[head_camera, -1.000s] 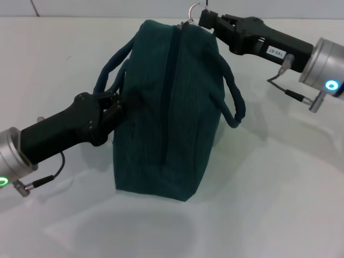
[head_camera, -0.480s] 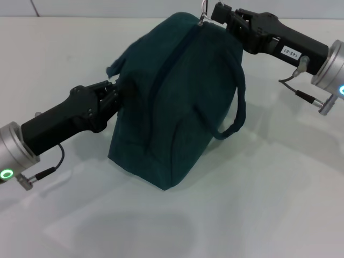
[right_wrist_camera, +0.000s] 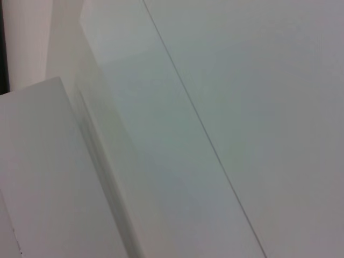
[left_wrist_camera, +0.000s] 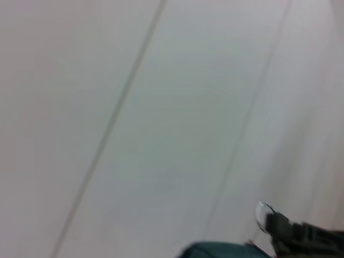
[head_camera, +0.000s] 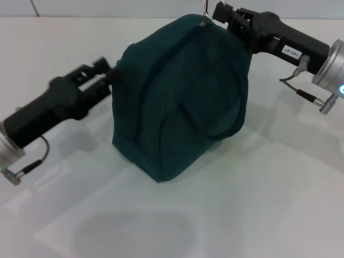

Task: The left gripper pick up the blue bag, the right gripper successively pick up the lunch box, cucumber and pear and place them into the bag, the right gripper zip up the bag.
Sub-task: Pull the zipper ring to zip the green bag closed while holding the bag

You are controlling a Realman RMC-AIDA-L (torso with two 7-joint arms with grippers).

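The blue bag (head_camera: 177, 102) stands on the white table (head_camera: 269, 204), zipper closed along its top, one loop handle (head_camera: 215, 126) lying flat against its side. My right gripper (head_camera: 216, 12) is at the bag's far top end, shut on the zipper's ring pull (head_camera: 206, 7). My left gripper (head_camera: 103, 72) is just beside the bag's left side, open, holding nothing. The left wrist view catches the bag's top (left_wrist_camera: 215, 250) and the right gripper (left_wrist_camera: 287, 232) with the ring pull (left_wrist_camera: 262, 211). The lunch box, cucumber and pear are out of view.
Only bare white table surface surrounds the bag in the head view. The right wrist view shows nothing but white panels (right_wrist_camera: 172, 129).
The left gripper let go of the bag's handle, opened and drew back to the left. The bag leaned and swung round under the right gripper, which keeps hold of the ring pull.
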